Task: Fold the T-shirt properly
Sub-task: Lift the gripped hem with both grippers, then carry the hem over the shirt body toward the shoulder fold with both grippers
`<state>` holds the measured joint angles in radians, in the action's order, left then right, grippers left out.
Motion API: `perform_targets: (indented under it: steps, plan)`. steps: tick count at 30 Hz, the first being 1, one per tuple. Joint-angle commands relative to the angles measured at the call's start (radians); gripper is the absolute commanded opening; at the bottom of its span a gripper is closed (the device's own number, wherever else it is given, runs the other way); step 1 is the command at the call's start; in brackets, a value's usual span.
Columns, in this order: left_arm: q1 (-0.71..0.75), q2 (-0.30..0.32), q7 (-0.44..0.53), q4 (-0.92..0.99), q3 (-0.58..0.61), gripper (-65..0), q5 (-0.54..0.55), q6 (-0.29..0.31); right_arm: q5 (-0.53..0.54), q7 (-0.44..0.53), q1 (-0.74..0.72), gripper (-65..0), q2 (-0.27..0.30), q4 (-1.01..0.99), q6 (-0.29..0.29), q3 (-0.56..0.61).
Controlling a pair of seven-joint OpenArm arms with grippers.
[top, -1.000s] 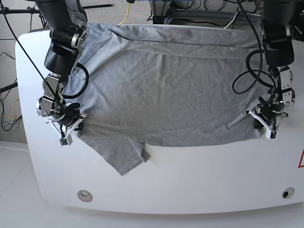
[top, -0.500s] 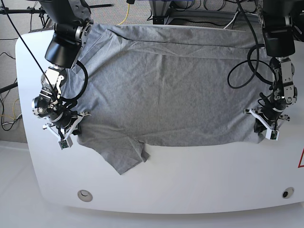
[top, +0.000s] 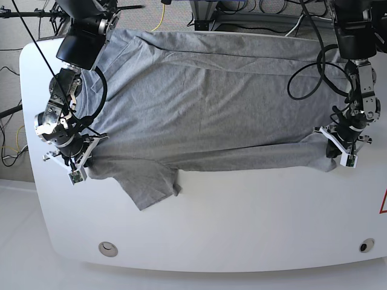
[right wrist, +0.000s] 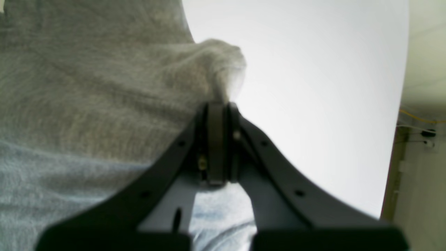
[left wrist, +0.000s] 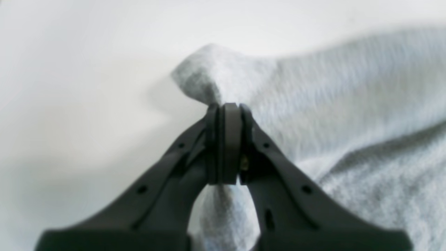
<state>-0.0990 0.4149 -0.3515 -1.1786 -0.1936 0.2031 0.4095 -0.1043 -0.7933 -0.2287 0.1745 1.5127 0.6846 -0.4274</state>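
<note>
1. Pinching a bunched corner of the T-shirt (left wrist: 348, 115), the left gripper (left wrist: 224, 111) has its jaws pressed together on the fabric.
2. Right wrist: right gripper (right wrist: 217, 108) clamps another corner the same way.
3. Base: shirt lies plain side up on the white table (top: 242, 223), long axis left-right, one sleeve pointing toward the near edge.

A white table (top: 254, 223) with rounded corners is carrying the grey T-shirt (top: 211, 103), which is lying spread across its far half with two corners held up by the grippers, one sleeve (top: 148, 184) pointing toward the near edge
</note>
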Motion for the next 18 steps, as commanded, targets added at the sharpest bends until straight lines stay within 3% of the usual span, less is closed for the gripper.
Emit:
perform_targets:
  steps: [1, 18]
  plan:
    - [-0.011, 0.022, 0.013, -0.014, -0.037, -65.0, 0.004, 0.005, -0.001, -0.015, -0.010, -64.9, 0.009, 0.044, 0.003, -0.009]
    - [0.113, 0.022, -0.088, -0.241, -0.114, -65.0, -0.005, 0.031, -0.020, -0.114, 0.031, -64.7, 0.007, 0.173, 0.014, -0.020]
